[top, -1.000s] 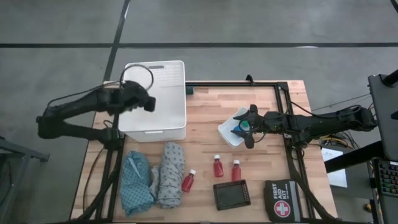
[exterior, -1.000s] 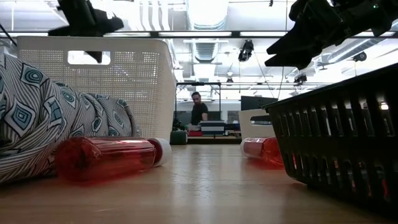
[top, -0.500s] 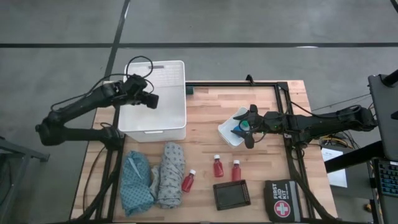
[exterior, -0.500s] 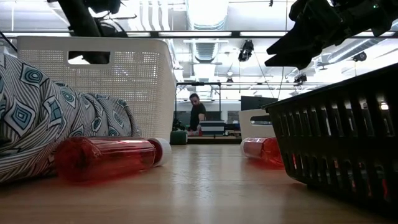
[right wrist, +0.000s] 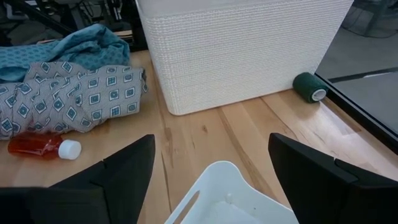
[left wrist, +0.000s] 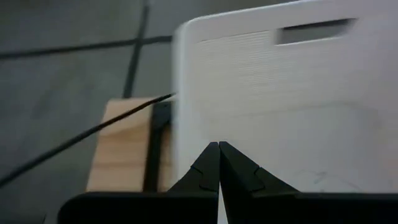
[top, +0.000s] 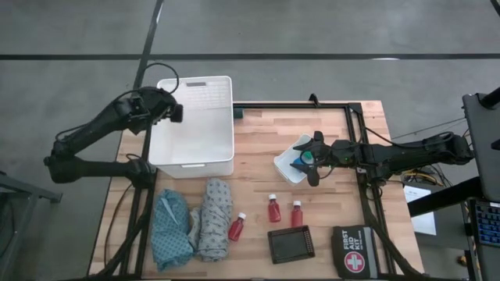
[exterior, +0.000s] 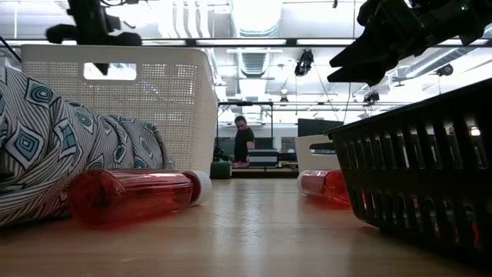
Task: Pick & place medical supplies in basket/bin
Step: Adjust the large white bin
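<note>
The white slotted basket stands at the table's far left. My left gripper hovers above its far-left corner, shut and empty, its fingertips pressed together. Three red bottles lie on the wood near the front, all on their sides. The teal cloth and the grey patterned cloth lie bunched at front left. My right gripper stands open over the small white tray; blue and green bits show inside it.
A black mesh basket and a black first aid pouch sit at the front right. A dark green roll lies by the white basket's far right corner. Bare wood lies between the basket and the tray.
My left gripper, shut throughout, has swung from above the basket's middle toward its far-left corner, rising a little and turning. The right arm and everything on the table have kept still.
</note>
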Controlling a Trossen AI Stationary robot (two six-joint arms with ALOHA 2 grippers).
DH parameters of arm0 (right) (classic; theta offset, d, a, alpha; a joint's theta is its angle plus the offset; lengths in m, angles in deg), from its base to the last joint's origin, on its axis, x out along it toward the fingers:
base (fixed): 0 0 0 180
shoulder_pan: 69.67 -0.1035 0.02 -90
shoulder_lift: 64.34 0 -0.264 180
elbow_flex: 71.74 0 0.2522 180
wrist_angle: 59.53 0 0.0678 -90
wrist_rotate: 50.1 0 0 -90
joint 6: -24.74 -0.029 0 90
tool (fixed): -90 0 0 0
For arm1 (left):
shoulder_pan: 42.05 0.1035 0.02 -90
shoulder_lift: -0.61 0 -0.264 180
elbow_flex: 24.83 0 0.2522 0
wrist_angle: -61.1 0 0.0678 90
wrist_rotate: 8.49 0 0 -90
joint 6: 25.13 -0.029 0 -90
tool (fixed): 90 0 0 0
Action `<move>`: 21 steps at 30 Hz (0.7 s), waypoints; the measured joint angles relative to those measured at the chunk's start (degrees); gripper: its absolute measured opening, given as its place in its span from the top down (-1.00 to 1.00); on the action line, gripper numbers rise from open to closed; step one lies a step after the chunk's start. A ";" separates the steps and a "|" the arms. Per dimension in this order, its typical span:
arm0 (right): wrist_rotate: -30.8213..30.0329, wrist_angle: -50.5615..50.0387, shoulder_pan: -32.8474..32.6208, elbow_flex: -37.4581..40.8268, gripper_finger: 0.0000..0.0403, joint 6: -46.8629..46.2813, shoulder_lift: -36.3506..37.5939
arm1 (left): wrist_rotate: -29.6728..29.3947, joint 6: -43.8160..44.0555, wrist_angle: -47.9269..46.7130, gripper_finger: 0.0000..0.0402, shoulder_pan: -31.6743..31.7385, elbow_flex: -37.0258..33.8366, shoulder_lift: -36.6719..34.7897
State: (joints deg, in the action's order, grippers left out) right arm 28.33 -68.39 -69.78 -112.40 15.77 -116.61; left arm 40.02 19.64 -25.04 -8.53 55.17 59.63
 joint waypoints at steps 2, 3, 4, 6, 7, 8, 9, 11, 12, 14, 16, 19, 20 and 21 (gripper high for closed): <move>0.00 0.00 0.01 0.00 -0.53 0.00 0.00 | -0.87 4.70 -2.80 0.97 0.28 0.00 -0.02; 0.00 0.00 0.01 0.00 -0.52 0.00 0.00 | -0.97 5.96 -3.64 0.97 0.40 0.00 -0.04; 0.00 0.00 0.01 0.00 -0.51 0.00 0.00 | -0.98 6.62 -4.32 0.97 0.45 0.00 -0.04; 0.00 0.00 0.01 0.00 -0.50 0.00 0.00 | -1.43 8.04 -5.61 0.97 0.88 -0.09 -0.04; 0.00 0.00 0.01 0.00 -0.49 0.00 0.00 | -1.81 8.83 -6.44 0.97 1.28 -0.23 -0.04; 0.02 0.00 0.01 0.00 -0.49 0.00 0.00 | -1.95 9.51 -7.16 0.97 1.79 -0.45 -0.04; 0.00 0.00 0.00 0.00 -0.48 0.00 0.00 | -2.05 10.03 -7.71 0.97 2.38 -0.79 -0.04; 0.01 0.00 0.01 0.00 -0.47 0.00 0.00 | -2.05 10.59 -8.49 0.97 3.50 -1.91 -0.04; 0.00 0.00 0.01 0.00 -0.47 0.00 0.00 | -2.01 10.59 -8.55 0.97 4.08 -2.72 -0.04; 0.02 0.00 0.01 0.00 -0.48 0.00 0.00 | -1.87 10.59 -8.50 0.97 5.11 -4.38 0.00; 0.00 0.00 0.01 0.00 -0.50 0.00 0.00 | -1.83 10.59 -8.47 0.97 5.89 -5.61 0.00; 0.02 0.00 0.01 0.00 -0.52 0.00 0.00 | -1.50 10.59 -8.20 0.97 6.40 -6.82 0.00; 0.01 0.00 0.00 0.00 -0.53 0.00 0.00 | -1.20 10.59 -7.82 0.97 6.45 -7.08 0.00; 0.00 0.00 0.01 0.00 -0.54 0.00 0.00 | -0.99 10.31 -7.17 0.97 6.45 -7.33 -0.02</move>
State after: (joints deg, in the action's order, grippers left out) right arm 28.34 -68.39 -69.77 -112.40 15.77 -116.61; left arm 39.03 29.95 -32.20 -2.08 47.84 59.62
